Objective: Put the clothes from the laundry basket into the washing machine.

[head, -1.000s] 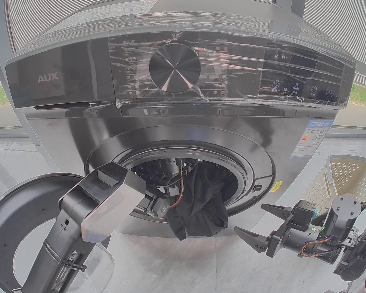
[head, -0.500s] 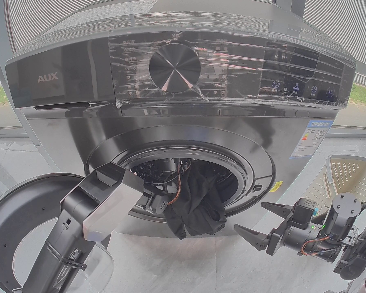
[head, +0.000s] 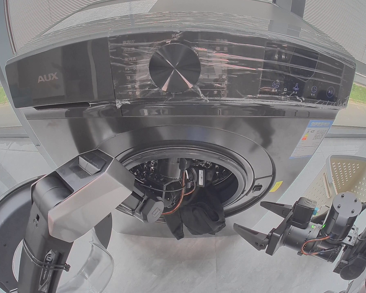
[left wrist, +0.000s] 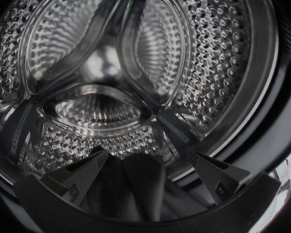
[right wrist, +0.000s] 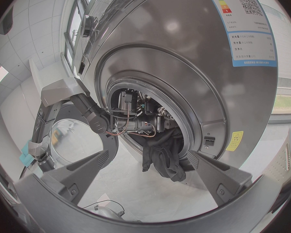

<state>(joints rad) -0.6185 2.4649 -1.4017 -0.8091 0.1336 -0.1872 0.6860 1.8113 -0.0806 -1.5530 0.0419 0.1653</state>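
- The washing machine (head: 183,119) carries a maker's logo on the left of its top panel. Small print rings its single dial (head: 175,67), and the panel is wrapped in clear film.
- One blue-and-white label (head: 316,137) with a square code sits on the front to the right of the opening, and one yellow sticker (head: 276,186) lies below it. The print on both is too small to make out.
- Since a second ago the left arm has drawn back a little toward the opening.
- The dark garment (head: 201,218), then bunched high in the doorway, has dropped. It now lies across the lower lip, with part inside the drum (left wrist: 97,81) and a tail hanging outside over the floor (head: 191,265).
- The left gripper (left wrist: 147,153) is inside the drum with its fingers spread wide, holding nothing. The cloth lies just beneath them.
- The right gripper (head: 251,217) has stayed where it was, well to the right of the opening and near the laundry basket (head: 349,176). Its fingers are wide apart and it holds nothing.
- Counted: one garment, one machine with its door (head: 8,220) swung open to the left, one basket and two grippers.
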